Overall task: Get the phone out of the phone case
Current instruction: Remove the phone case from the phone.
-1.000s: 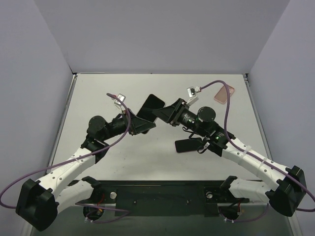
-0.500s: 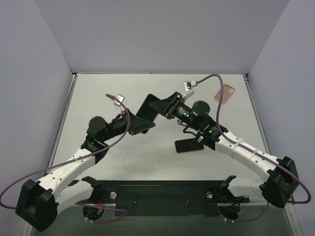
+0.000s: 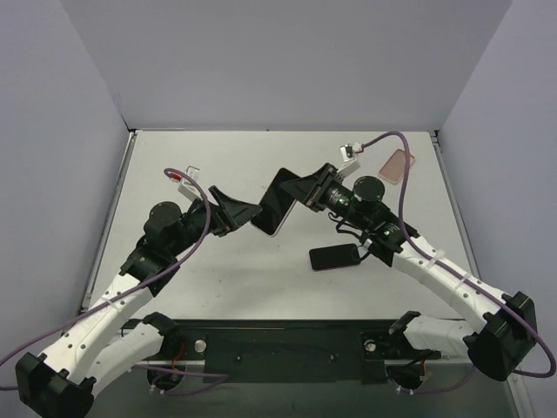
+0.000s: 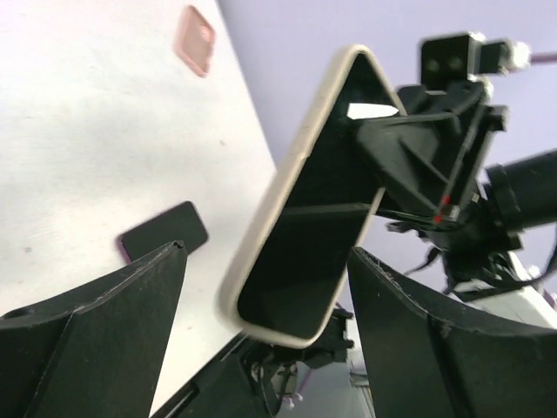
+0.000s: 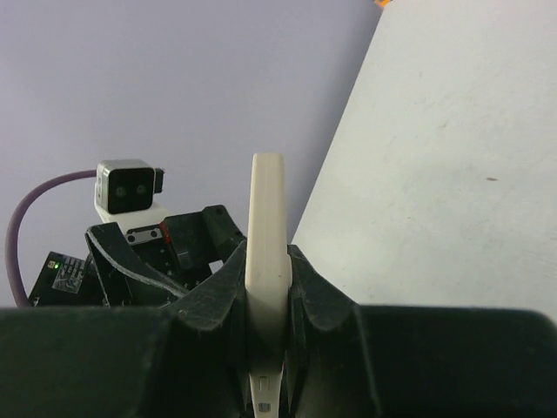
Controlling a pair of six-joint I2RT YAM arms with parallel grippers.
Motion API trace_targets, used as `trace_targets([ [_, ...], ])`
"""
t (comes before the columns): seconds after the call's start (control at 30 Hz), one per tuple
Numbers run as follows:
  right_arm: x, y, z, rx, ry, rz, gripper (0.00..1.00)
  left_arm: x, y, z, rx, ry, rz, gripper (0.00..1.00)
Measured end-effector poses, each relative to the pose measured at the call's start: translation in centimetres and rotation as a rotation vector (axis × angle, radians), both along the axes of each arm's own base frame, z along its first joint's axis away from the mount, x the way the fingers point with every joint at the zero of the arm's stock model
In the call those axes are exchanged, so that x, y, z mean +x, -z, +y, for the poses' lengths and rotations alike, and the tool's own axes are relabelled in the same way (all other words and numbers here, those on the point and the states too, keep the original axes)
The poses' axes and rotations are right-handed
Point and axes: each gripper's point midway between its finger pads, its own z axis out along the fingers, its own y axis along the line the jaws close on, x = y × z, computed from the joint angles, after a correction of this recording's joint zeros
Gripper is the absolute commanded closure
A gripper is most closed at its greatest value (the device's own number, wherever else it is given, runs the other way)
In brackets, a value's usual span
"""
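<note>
The right gripper point(image 5: 268, 280) was clenched on the cream case point(image 5: 267, 218), its two fingers point(image 5: 218, 292) pressed against either flat side; from its own camera only the thin edge of the case showed, and the lower end was hidden between the finger bases. The phone point(image 4: 305, 218) sat as a dark glossy face inside the cream rim, held in the air and tilted; I could not tell how firmly it was seated.

The left gripper point(image 4: 268, 261) was spread wide, with the free end of the case between its fingers point(image 4: 96, 335); whether either finger touched the case could not be made out, and in the top view that end lay just ahead of the left fingertips.

Below the right gripper a second dark handset point(image 3: 335, 257) lay flat on the table point(image 3: 200, 279), partly covered by the right arm; behind that gripper, well apart, lay a pink cover point(image 3: 396, 164), blurred in the left wrist view.
</note>
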Motion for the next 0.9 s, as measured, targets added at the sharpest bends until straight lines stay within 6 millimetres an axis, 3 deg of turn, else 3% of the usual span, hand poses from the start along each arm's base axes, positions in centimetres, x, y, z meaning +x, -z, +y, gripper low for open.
trace_targets([
  [0.13, 1.0, 0.1, -3.7, -0.019, 0.081, -0.001, 1.0, 0.7, 1.3, 1.0, 0.059, -0.071, 0.031, 0.17],
  [0.23, 1.5, -0.3, -5.4, -0.031, 0.12, -0.015, 1.0, 0.5, 1.3, 0.5, 0.052, -0.034, 0.007, 0.16],
  [0.37, 0.6, -0.4, -6.1, -0.062, 0.097, -0.027, 1.0, -0.6, 0.0, -1.3, -0.054, 0.09, -0.081, 0.12],
  [0.6, 0.0, -1.5, -6.4, -0.028, 0.064, -0.04, 1.0, -1.2, -0.6, -3.6, -0.141, 0.248, -0.095, 0.12],
  [0.67, 0.0, -1.9, -6.5, -0.01, 0.062, -0.045, 1.0, -1.4, -0.8, -3.8, -0.152, 0.268, -0.097, 0.17],
  [0.83, 0.0, -2.2, -6.5, 0.031, 0.058, -0.043, 1.0, -2.3, -1.5, -4.3, -0.181, 0.334, -0.115, 0.41],
  [0.9, 0.0, -2.3, -6.5, 0.046, 0.053, -0.039, 1.0, -2.6, -1.7, -4.5, -0.192, 0.36, -0.122, 0.44],
])
